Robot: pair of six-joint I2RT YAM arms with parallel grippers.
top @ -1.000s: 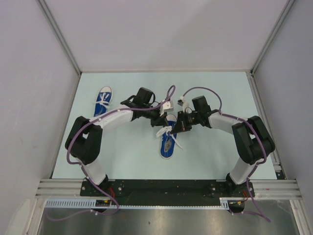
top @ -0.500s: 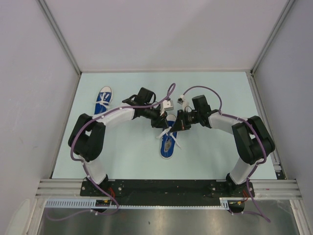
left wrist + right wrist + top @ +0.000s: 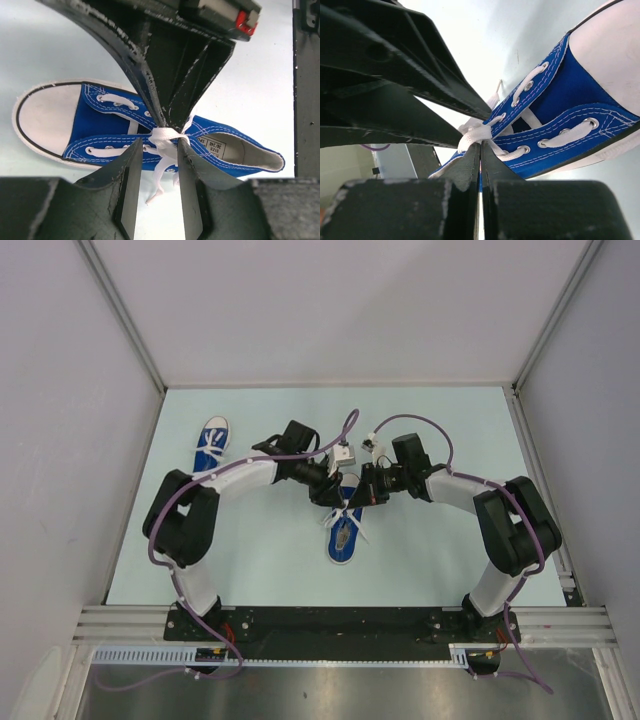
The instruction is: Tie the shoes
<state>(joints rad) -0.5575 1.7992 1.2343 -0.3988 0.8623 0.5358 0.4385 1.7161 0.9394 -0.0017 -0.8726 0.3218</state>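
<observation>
The right pincer [image 3: 480,148] is pressed shut on a flat white woven lace [image 3: 472,135]. The left pincer [image 3: 160,147] stands narrowly parted, that lace bunched between its matte black fingers [image 3: 128,186]. The blue canvas shoe [image 3: 102,120] beneath lies at the centre of the bench [image 3: 430,560], its toe end showing between both arms at 12 o'clock and its grey insole stamped "SIZE", digits too small to trust. A second shoe [image 3: 211,448] sits at 10 o'clock.

Our arms [image 3: 240,478] — white tubes, black joints — trail purple cables [image 3: 410,421]; our scuffed black fingers [image 3: 127,190] show a red tab [image 3: 242,21].
</observation>
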